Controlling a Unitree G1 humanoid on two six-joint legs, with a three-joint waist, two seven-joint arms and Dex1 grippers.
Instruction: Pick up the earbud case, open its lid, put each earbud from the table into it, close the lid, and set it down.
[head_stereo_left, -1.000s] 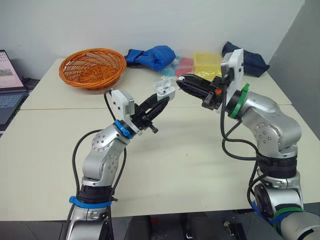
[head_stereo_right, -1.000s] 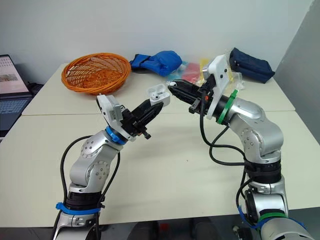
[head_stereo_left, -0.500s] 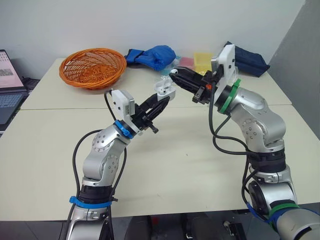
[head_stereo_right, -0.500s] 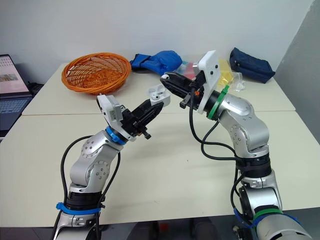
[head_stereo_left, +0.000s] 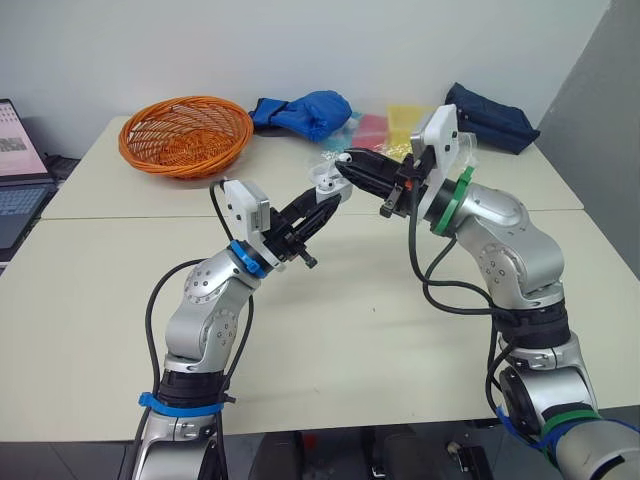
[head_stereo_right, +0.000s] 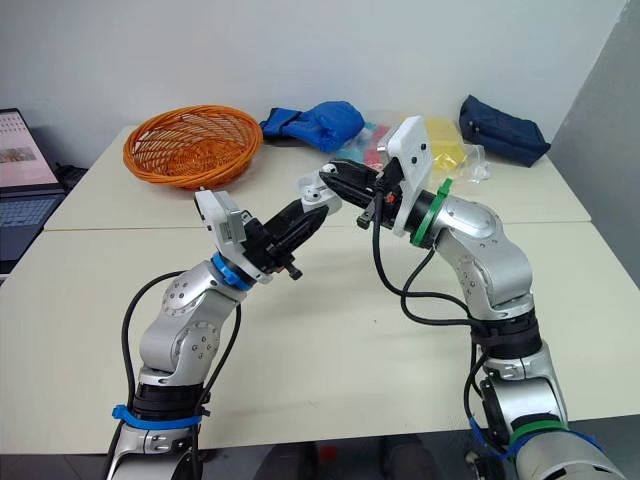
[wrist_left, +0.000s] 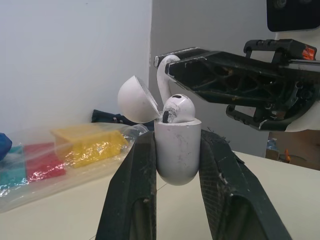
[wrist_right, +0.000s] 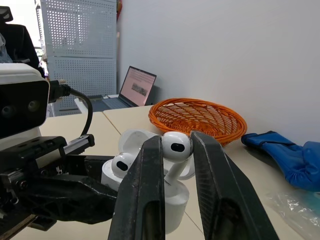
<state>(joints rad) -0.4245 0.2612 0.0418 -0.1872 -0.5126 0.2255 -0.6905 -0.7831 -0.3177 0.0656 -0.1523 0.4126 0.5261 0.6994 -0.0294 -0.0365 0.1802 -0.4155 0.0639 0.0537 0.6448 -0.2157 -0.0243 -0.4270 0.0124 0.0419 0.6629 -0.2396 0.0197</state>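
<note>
Left claw is clamped on the earbud case (lid open, one earbud seated). Right claw pinches the second earbud, directly above the case held in the left claw.

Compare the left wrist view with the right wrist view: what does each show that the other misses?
Left wrist view, not the right: the yellow and red packets in the clear bag. Right wrist view, not the left: the orange wicker basket and an open laptop. Both: the white earbud case, lid open, clamped in the left jaws, one white earbud seated, and the right jaws pinching the second white earbud at its open top.
</note>
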